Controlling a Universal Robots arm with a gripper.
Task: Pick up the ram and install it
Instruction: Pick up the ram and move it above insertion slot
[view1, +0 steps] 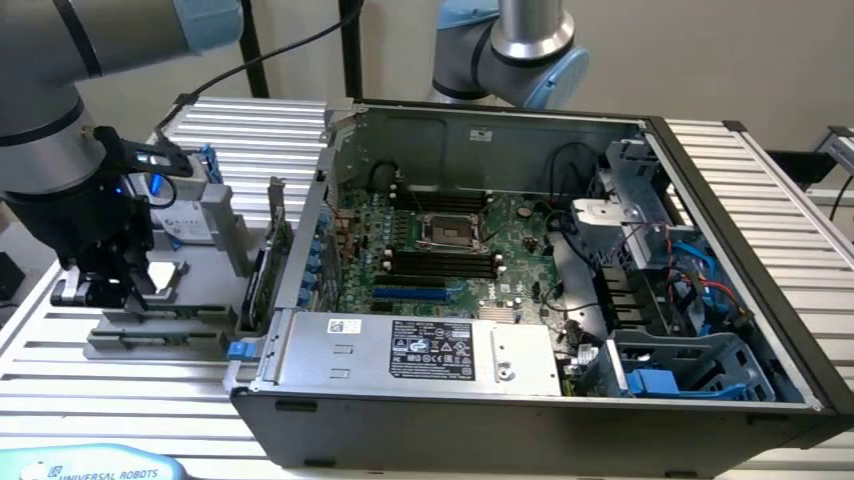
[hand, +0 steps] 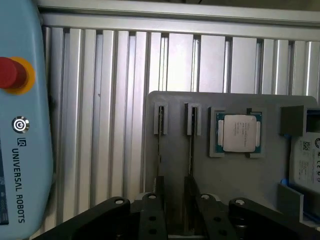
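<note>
The ram (hand: 191, 150) stands on edge in a slot of the grey holder (hand: 175, 105). A 2nd stick (hand: 159, 150) stands in the next slot just beside it, and a square processor chip (hand: 239, 132) lies flat on the same holder, near them. The gripper (hand: 176, 200) hangs right over the 2 sticks, its jaws apart, gripping nothing. The holder sits on the slatted table (view1: 240, 130), to the exterior view's left of the open computer case (view1: 534, 420).
</note>
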